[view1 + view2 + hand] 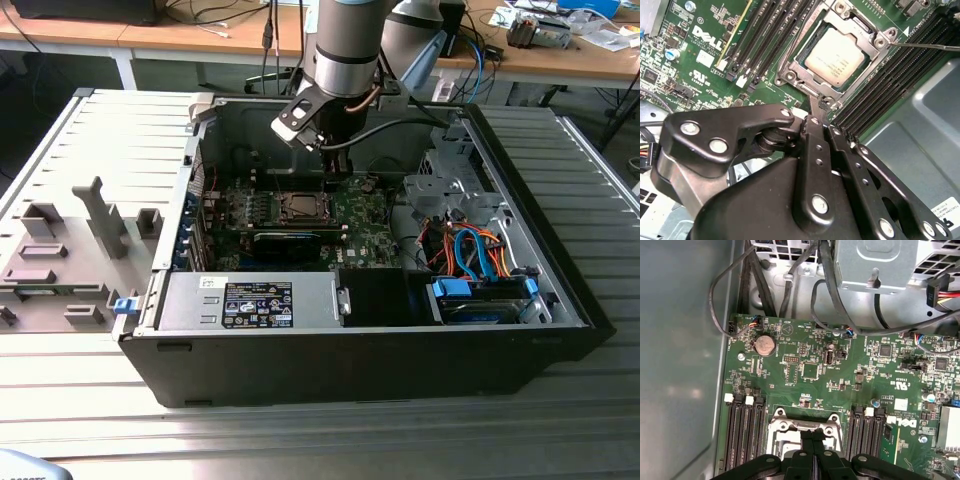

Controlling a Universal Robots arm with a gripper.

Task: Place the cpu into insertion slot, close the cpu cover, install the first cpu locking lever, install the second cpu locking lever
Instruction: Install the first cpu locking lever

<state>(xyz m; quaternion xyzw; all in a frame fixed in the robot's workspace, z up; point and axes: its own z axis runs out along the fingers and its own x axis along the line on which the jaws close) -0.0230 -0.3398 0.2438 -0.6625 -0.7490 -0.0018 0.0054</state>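
**Open computer case [300, 370] on a slatted table [300, 440], exterior view.** Nearest, a grey power-supply box [250, 300] lies along the case's front wall. Blue and orange cables [480, 260] sit toward the exterior view's right. Beyond these lies the green motherboard [360, 215], with the insertion slot [300, 207] near its middle. In the second wrist view the cpu [837, 56] lies flat in that slot — the cpu cover [792, 62] is down around it, and the chip's top shows through its window. A thin locking lever [927, 47] runs outward from the cover's corner. The gripper [819, 107] stands at the slot's edge, fingers pressed together with no gap — nothing is pinched between them. Farthest, wooden desks [560, 60].
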